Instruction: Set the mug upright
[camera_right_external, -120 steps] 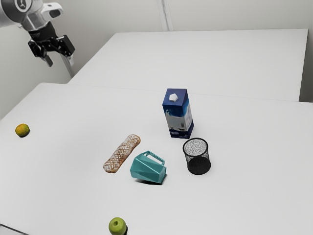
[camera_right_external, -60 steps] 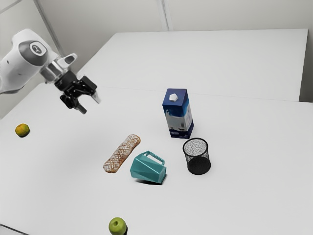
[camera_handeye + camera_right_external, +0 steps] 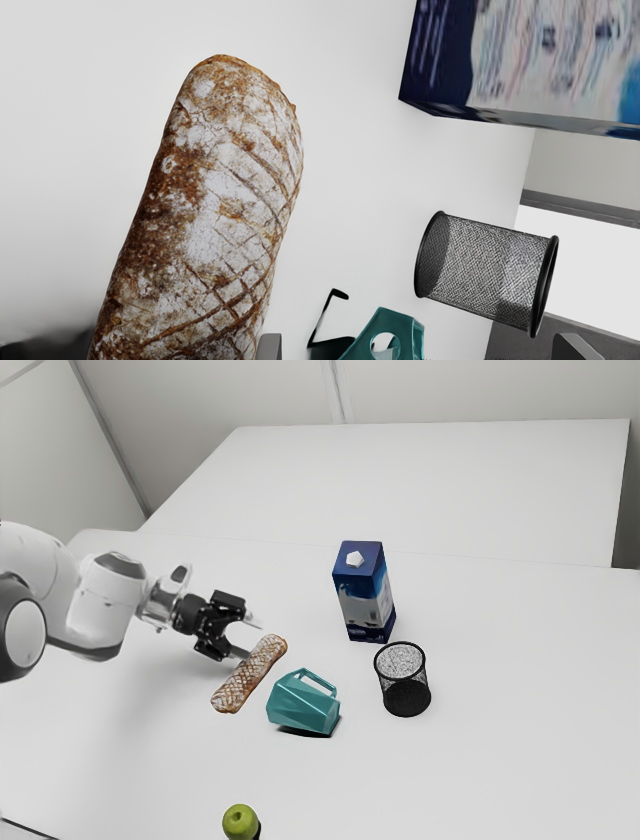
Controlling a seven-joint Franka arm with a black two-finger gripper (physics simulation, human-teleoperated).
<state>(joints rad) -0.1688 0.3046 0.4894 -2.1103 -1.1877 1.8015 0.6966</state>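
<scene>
Teal, likely rigid, the mug (image 3: 301, 706) is best gripped by its handle (image 3: 320, 678) — exterior view, one o'clock; the end effector (image 3: 253, 640) is spread.

An indoor room, kind unclear: pale walls (image 3: 480, 390), white table (image 3: 520, 760).

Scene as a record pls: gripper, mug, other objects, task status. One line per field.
gripper: open, beside the bread, nothing held
mug: teal, lying on its side
bread: long loaf, flat on the table, between gripper and mug
carton: blue and white, standing
mesh cup: black, standing, to the mug's right in the exterior view
fruit: green, nearest the exterior camera
task status: mug not upright
</scene>
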